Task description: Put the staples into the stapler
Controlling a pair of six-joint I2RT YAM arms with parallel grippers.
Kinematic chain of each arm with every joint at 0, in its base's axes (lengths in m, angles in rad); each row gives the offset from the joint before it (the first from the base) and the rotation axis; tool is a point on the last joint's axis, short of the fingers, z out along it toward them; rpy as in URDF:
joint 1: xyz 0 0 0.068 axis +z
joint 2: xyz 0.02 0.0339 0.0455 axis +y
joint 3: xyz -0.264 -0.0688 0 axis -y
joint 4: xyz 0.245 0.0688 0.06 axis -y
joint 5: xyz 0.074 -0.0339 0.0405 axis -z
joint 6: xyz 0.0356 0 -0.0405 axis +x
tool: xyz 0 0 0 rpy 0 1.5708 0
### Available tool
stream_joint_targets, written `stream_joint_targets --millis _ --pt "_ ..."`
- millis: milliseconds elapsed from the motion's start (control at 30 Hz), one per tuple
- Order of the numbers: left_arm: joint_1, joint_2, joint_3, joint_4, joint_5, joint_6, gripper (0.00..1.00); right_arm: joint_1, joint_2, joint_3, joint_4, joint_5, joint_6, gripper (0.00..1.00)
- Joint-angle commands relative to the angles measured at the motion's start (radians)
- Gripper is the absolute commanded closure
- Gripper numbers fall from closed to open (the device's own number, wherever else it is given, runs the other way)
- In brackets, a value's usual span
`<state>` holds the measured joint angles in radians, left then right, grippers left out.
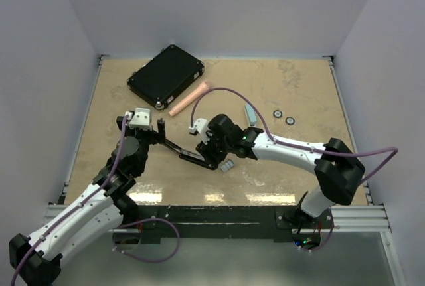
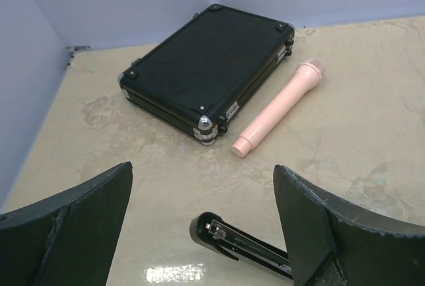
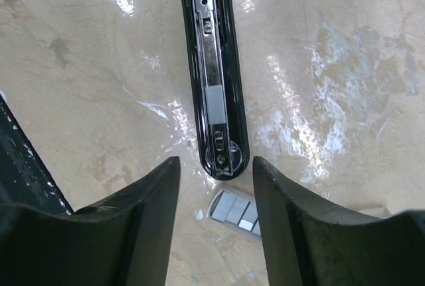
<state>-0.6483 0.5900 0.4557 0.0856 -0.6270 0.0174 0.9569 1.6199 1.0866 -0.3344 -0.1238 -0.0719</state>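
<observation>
Beneath right end effector (image 3: 214, 163), staples (image 3: 234, 208) part-hidden; stapler (image 3: 214, 67) top cropped.

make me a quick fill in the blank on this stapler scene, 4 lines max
1. The microphone beside the black case is ____ in colour.
2. The black stapler lies ____, its metal channel facing up.
3. The grey staples lie on the ____ by the stapler's rounded end.
4. The right gripper, jaws apart, holds ____.
Missing words: pink; open; table; nothing.
</observation>
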Motion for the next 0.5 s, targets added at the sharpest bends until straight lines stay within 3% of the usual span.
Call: stream_joint_targets --millis 0,200,400,467 --pt "0.009 0.048 0.029 -0.007 0.009 -0.108 0.07 -0.018 -0.095 -0.126 0.161 -0.014 0.06 0.47" --pt "0.073 0.177 0.096 -0.163 -0.01 -0.244 0.05 -0.018 -0.109 -0.202 0.253 0.022 0.09 0.44" --pt "0.352 0.278 0.155 -0.262 0.258 -0.365 0.04 -0.018 -0.075 -0.192 0.268 0.026 0.083 0.44" --pt "0.383 0.309 0.159 -0.279 0.332 -0.404 0.04 -0.018 -0.058 -0.183 0.267 0.032 0.087 0.45"
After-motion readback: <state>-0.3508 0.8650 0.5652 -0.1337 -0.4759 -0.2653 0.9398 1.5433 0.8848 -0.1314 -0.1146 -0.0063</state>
